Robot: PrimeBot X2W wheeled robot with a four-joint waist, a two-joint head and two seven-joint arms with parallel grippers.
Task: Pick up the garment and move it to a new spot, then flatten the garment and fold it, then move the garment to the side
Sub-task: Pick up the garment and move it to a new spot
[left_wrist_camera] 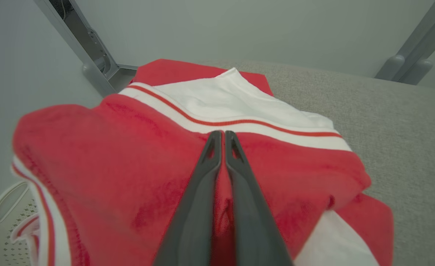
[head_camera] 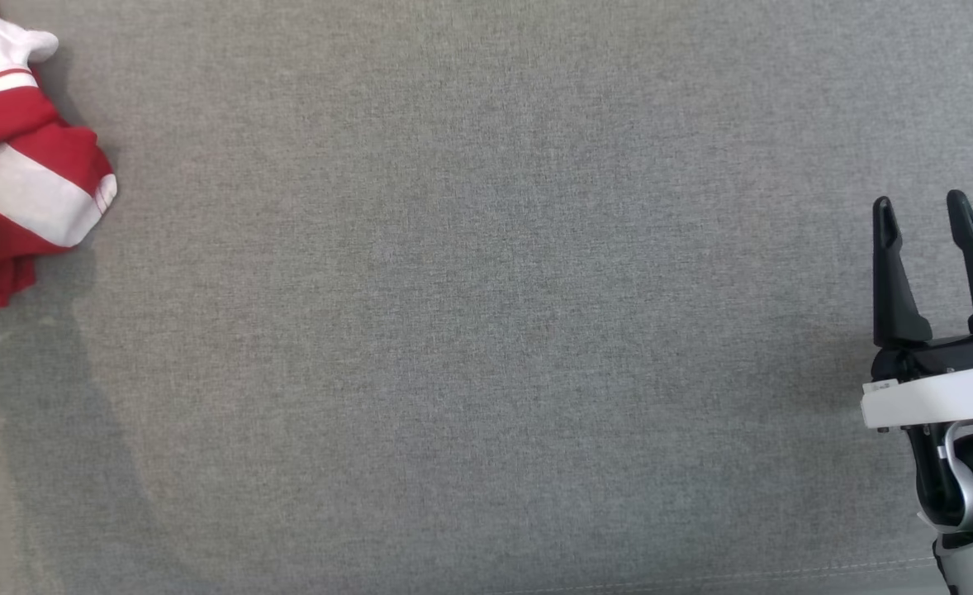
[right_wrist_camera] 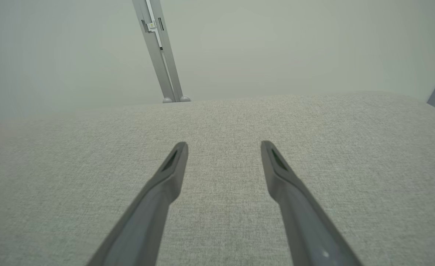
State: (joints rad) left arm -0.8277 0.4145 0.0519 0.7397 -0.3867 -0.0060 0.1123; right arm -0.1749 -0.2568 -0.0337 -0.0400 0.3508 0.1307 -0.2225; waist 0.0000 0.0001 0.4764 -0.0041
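We find the garment (head_camera: 36, 178), red with white bands, bunched at the far left edge of the table (head_camera: 486, 330), well apart from the open middle. The left gripper (left_wrist_camera: 223, 136) has its fingers pressed together with a ridge of red cloth caught between them, just below a white stripe. We judge this a pinch on a raised fold, chosen so the cloth lifts as one bundle. The right gripper (head_camera: 919, 200) hovers at the table's right side, fingers spread wide and holding nothing, apparently parked clear of the carry path. We judge the task at its first step: the garment is gripped but not yet carried to a new spot, flattened or folded.
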